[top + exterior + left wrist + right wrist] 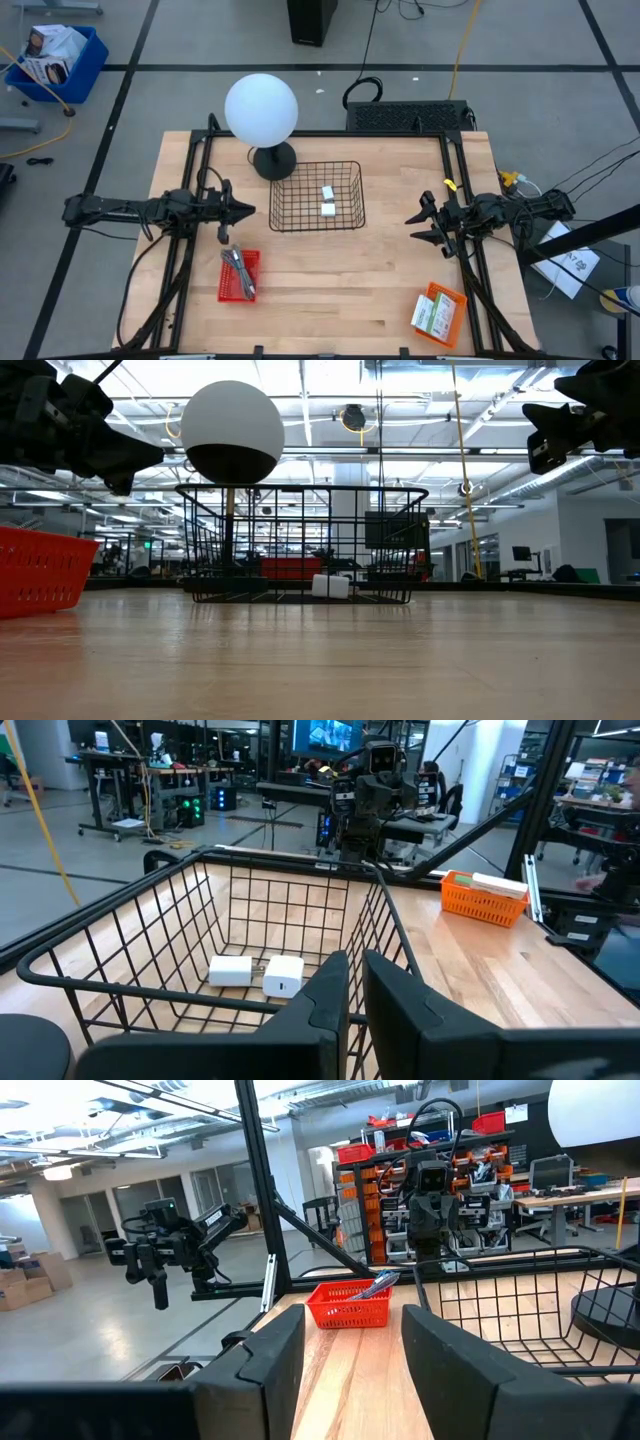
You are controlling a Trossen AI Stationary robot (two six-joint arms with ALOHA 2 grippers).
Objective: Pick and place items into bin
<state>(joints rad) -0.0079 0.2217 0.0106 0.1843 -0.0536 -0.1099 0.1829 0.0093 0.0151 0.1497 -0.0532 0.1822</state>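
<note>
A black wire bin [315,195] stands mid-table with two tiny white blocks [327,200] lying on its floor; they also show in the left wrist view [258,973]. A small red basket [239,275] near the left arm holds a bundled grey cable. An orange basket [438,313] near the right arm holds flat white printed packets [432,318]. My left gripper [250,210] hovers shut just left of the bin, above the table. My right gripper [412,227] hovers open to the bin's right. Neither touches anything. The thin teal tool I cannot make out.
A big white globe lamp [261,110] stands on a dark round base [273,160] at the bin's far-left corner. Black frame rails [462,200] run along both table sides. Bare wood [340,290] lies between the red and orange baskets, on the near side of the bin.
</note>
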